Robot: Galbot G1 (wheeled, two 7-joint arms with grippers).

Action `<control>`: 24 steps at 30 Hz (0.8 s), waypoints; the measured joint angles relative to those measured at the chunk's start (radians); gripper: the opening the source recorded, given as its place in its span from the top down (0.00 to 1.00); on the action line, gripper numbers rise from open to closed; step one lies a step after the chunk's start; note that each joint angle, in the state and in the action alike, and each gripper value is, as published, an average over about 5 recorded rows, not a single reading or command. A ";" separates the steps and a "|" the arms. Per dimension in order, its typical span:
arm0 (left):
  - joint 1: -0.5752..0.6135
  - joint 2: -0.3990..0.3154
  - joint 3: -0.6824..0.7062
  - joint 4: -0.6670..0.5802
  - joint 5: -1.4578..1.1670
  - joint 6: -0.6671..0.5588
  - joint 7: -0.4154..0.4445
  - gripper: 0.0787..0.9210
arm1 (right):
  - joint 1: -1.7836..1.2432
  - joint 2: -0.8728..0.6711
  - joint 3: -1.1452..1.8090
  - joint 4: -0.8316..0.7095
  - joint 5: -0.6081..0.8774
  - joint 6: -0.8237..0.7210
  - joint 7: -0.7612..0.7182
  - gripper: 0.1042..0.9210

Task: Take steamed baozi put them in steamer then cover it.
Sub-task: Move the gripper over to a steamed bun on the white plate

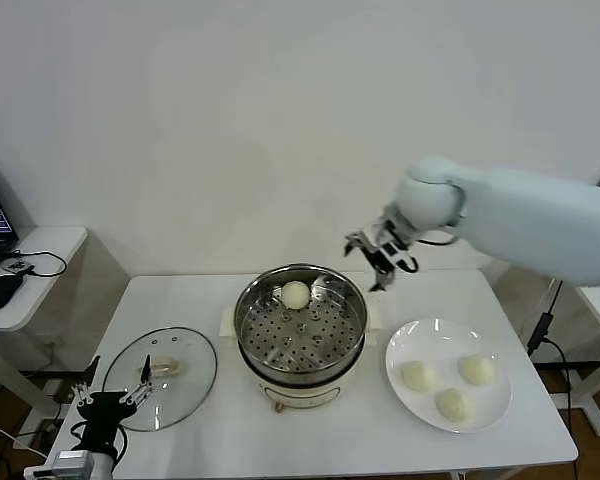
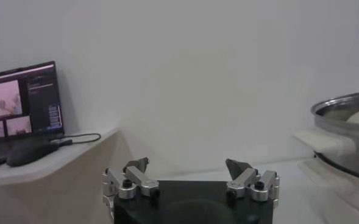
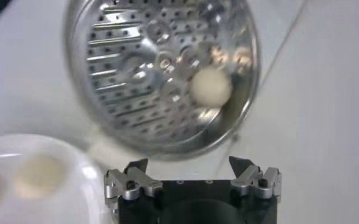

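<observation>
1. Your landmark is the steamer (image 1: 300,325), sitting mid-table on its white base.
2. One baozi (image 1: 295,294) is already on the perforated tray inside it, up against the far wall.
3. Three more baozi (image 1: 417,375) sit on the white plate (image 1: 405,346) just beside the steamer, on its right.
4. Your right gripper (image 1: 378,259) hangs in the air above and behind the steamer's right rim, fingers spread apart and holding nothing.
5. The cover (image 1: 161,377) lies flat on the table to the steamer's left, near it but apart.
6. Your left gripper (image 1: 112,392) is held in the air at the cover's left edge, released and empty.
</observation>
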 measured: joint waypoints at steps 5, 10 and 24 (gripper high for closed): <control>-0.001 -0.005 -0.001 0.005 0.001 0.000 -0.001 0.12 | -0.039 -0.100 0.004 0.047 -0.025 -0.040 -0.010 0.12; -0.007 -0.011 -0.001 0.015 0.005 0.000 -0.001 0.12 | -0.106 -0.163 0.029 0.069 -0.061 -0.057 -0.015 0.12; -0.015 -0.001 -0.017 0.044 0.006 0.000 -0.001 0.12 | -0.396 -0.209 0.192 0.042 -0.200 -0.058 -0.008 0.12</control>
